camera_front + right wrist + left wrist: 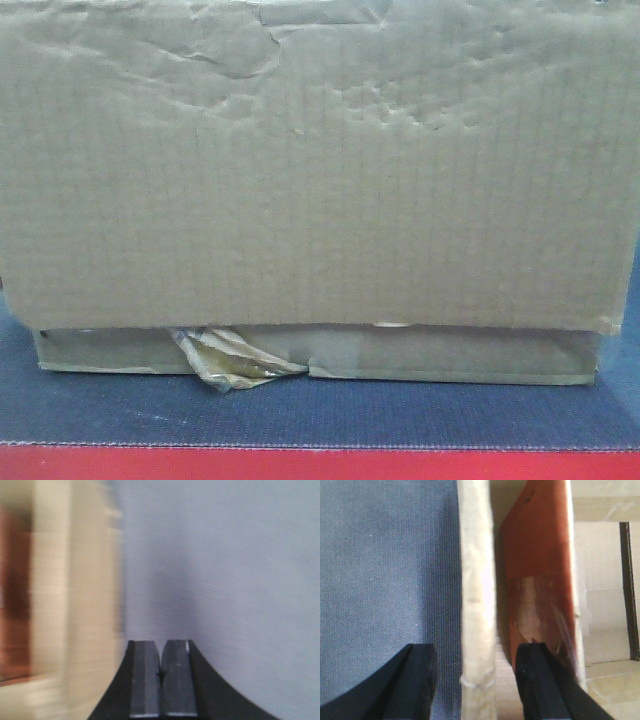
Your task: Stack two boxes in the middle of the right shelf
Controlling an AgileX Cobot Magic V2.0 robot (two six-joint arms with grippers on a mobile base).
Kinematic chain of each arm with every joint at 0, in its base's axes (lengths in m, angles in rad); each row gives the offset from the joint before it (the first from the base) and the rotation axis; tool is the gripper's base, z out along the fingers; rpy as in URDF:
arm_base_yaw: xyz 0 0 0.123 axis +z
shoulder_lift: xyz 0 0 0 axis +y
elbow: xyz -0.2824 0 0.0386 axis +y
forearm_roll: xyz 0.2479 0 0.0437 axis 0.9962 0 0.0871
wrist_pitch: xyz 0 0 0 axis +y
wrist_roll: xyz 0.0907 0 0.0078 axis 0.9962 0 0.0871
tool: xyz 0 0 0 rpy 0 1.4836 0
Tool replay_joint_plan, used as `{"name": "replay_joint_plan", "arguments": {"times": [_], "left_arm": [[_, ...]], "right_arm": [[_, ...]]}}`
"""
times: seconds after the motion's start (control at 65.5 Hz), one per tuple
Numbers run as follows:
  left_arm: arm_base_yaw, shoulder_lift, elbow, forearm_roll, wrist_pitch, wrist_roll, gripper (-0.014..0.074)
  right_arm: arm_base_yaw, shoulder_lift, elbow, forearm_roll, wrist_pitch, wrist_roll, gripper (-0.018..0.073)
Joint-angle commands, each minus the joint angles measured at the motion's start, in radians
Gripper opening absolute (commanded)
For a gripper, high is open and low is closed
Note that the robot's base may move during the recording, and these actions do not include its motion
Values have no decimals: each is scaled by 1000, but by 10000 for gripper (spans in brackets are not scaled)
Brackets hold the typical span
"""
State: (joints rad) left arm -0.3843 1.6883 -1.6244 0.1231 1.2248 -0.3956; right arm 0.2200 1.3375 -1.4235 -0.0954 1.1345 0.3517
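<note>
The creased box [320, 170] is sitting on the blue mat [320, 415], filling the front view. The left gripper [475, 680] is holding its fingers spread, straddling the box's upright edge without touching it. The right gripper [161, 675] is pressing its fingers together on nothing, with the box a blur just beside them.

The cardboard box [320, 180] sits on the mat [320, 412], a tape scrap [235, 360] at its front lower edge, left of centre.

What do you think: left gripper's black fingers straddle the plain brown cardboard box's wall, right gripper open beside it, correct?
No: the right gripper is shut beside the brown cardboard box, per the right wrist view. Left gripper does straddle its wall.
</note>
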Motion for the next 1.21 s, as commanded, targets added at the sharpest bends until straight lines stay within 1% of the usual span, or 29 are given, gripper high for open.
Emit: {"name": "replay_joint_plan", "arguments": {"times": [0.0, 0.031, 0.107, 0.168, 0.244, 0.29, 0.305, 0.351, 0.381, 0.427, 0.488, 0.564, 0.687, 0.732, 0.839, 1.19], "left_arm": [[4, -3, -1, -7, -4, -6, 277], [4, -3, -1, -7, -4, -6, 277], [4, -3, -1, -7, -4, -6, 277], [4, -3, -1, -7, -4, -6, 277], [4, -3, -1, -7, -4, -6, 277], [4, -3, -1, -7, -4, -6, 277], [4, -3, -1, -7, -4, -6, 277], [4, -3, -1, -7, -4, -6, 277], [4, -3, -1, -7, -4, -6, 277], [4, -3, -1, -7, -4, -6, 277], [4, -3, -1, -7, -4, -6, 277], [4, -3, -1, -7, -4, -6, 277], [4, -3, -1, -7, -4, -6, 277], [4, -3, -1, -7, -4, -6, 277], [4, -3, -1, -7, -4, -6, 277], [4, -3, -1, -7, -4, -6, 277]], "right_arm": [[50, 32, -87, -23, 64, 23, -147], [64, 42, -109, -23, 87, 25, -147], [91, 67, -151, -23, 87, 25, -145], [104, 83, -164, -23, 87, 25, -107], [115, 100, -167, -21, 87, 25, 5], [114, 111, -167, -19, 87, 25, 116], [117, 111, -167, -16, 87, 25, 132], [118, 118, -167, -14, 87, 25, 234], [121, 123, -167, -14, 87, 25, 274], [124, 127, -167, -11, 87, 25, 298], [129, 135, -161, -11, 87, 25, 293], [129, 141, -130, -3, 87, 25, 263], [129, 143, -53, 69, 87, 25, 214], [129, 143, -31, 80, 87, 25, 206], [129, 145, -18, 77, 87, 25, 192], [129, 193, -18, 67, 87, 25, 192]]}}
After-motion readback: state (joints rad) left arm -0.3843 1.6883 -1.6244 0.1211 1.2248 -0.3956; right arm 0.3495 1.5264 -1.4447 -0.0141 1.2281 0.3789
